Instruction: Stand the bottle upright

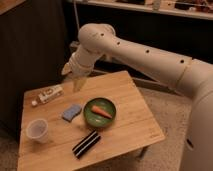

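The bottle [49,94] lies on its side at the far left of the wooden table [130,105]. It is small and whitish, with its white cap pointing left and a dark and reddish label. My gripper [73,76] hangs above the table's far edge, just right of the bottle and well above it. Its fingers are spread open and point down, with nothing between them. It does not touch the bottle.
A translucent plastic cup [37,130] stands at the front left. A blue sponge [71,112] lies mid-table beside a green bowl [89,114] that holds an orange-red piece. A black striped packet [86,144] lies near the front edge. A dark cabinet stands behind the table.
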Motion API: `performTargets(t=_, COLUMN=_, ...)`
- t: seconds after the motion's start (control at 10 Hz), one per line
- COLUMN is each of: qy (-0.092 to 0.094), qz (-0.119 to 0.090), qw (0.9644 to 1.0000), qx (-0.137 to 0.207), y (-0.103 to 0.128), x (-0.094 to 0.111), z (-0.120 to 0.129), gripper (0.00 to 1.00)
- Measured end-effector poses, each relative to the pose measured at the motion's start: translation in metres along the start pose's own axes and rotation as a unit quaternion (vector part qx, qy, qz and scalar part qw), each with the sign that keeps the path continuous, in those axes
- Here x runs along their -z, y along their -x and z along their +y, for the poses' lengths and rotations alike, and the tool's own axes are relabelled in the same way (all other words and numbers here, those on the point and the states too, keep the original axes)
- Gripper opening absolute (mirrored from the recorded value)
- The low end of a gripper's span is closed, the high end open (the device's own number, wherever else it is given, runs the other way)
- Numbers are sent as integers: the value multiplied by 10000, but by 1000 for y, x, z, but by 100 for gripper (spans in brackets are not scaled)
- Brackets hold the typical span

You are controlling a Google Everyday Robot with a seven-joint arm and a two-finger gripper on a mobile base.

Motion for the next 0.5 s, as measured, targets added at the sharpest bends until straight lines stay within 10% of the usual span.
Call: performTargets(t=0.5, qy=208, qz=-54, qw=9983, qx=535, y=2, x=2, z=2, gripper=65)
